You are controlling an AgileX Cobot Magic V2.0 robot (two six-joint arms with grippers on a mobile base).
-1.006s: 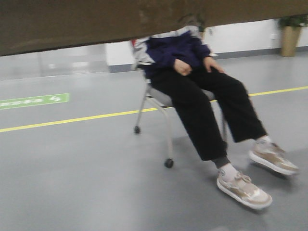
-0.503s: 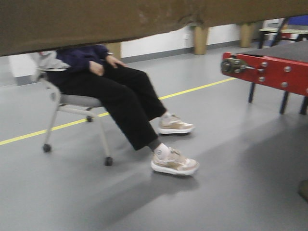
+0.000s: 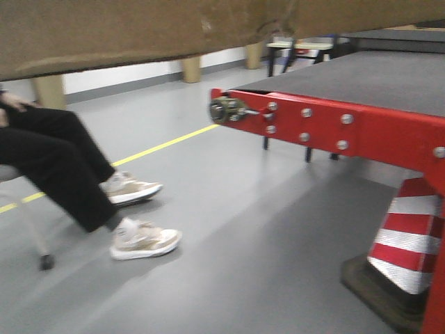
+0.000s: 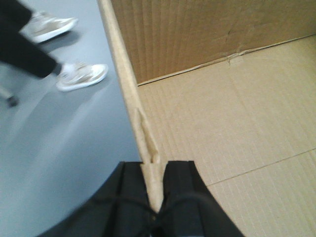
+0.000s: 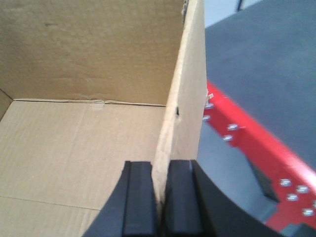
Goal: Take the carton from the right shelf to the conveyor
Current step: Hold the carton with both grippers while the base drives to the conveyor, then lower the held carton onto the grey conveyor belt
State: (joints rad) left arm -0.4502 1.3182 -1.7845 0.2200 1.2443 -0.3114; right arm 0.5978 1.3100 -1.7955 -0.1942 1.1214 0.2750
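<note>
Carton (image 3: 139, 28) is held off the floor, its underside spanning the 12 o'clock edge of the front view. The conveyor (image 3: 375, 76) lies below it at 2 o'clock, not touching. Left gripper (image 4: 156, 173) has its fingers clamped on the carton's left wall and right gripper (image 5: 160, 173) on its right wall. A seated person (image 3: 55, 160) is at 9 o'clock and a striped cone (image 3: 410, 236) at 4 o'clock.

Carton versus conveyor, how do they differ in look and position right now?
The carton is plain brown corrugated cardboard; the conveyor is a dark grey belt edged in red. The carton is held aloft, one wall clamped by the left gripper, another by the right gripper; the conveyor stands on the floor, lower. Neither carries anything visible.
</note>
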